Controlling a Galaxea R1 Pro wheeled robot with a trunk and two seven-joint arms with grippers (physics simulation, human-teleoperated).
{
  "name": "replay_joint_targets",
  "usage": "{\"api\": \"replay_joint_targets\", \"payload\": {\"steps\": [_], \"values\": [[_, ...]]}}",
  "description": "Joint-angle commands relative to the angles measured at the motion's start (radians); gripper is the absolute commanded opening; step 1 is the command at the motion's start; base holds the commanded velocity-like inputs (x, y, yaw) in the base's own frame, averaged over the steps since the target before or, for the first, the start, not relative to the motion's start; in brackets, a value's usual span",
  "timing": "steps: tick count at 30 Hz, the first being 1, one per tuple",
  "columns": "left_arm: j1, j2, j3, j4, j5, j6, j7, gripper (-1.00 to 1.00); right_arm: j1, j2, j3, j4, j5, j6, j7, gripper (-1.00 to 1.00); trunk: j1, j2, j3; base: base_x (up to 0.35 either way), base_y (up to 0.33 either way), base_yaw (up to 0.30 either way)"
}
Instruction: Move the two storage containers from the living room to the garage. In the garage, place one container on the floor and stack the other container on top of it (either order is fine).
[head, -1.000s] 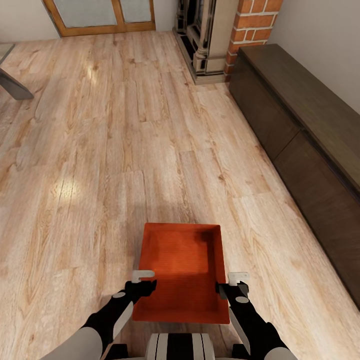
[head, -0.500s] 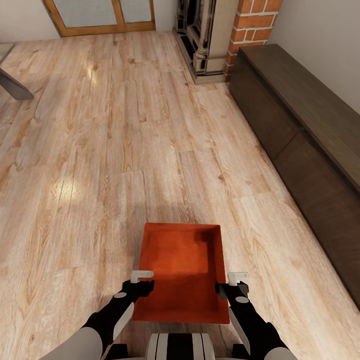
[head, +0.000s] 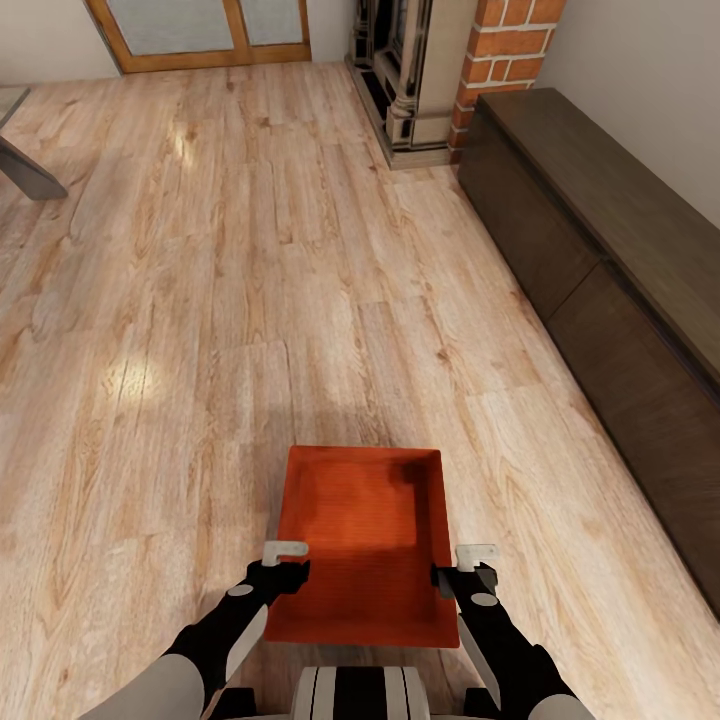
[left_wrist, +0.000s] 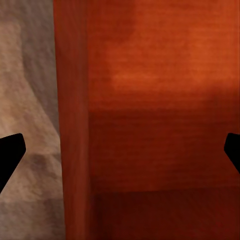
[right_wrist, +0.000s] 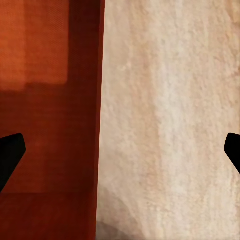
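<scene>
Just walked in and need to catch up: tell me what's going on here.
A two-armed robot is in the living room, working on an orange-red storage container that sits on the light wood-plank floor just in front of it. The left pincer is at the bin's left wall and the right pincer at its right wall, both open and straddling those walls. The bin does not look gripped. A long dark low cabinet and a brick fireplace stand to the right.

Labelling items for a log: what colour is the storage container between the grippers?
Orange-red, with a finely ribbed inside bottom; the storage container shows best in the head view.
</scene>
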Motion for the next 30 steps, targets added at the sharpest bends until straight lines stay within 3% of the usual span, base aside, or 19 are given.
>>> {"api": "replay_joint_targets", "payload": {"steps": [1, 30], "values": [[0.0, 0.001, -0.007, -0.002, 0.01, 0.004, 0.003, 1.0, 0.0, 0.0, 0.004, -0.002, 0.003, 0.008, -0.006, 1.0, 0.0, 0.0, 0.0, 0.0, 0.0, 0.0], [0.0, 0.005, -0.004, -0.004, 0.012, 0.004, -0.001, 1.0, 0.0, 0.0, 0.004, 0.001, 0.006, 0.008, -0.007, 1.0, 0.0, 0.0, 0.0, 0.0, 0.0, 0.0]]}}
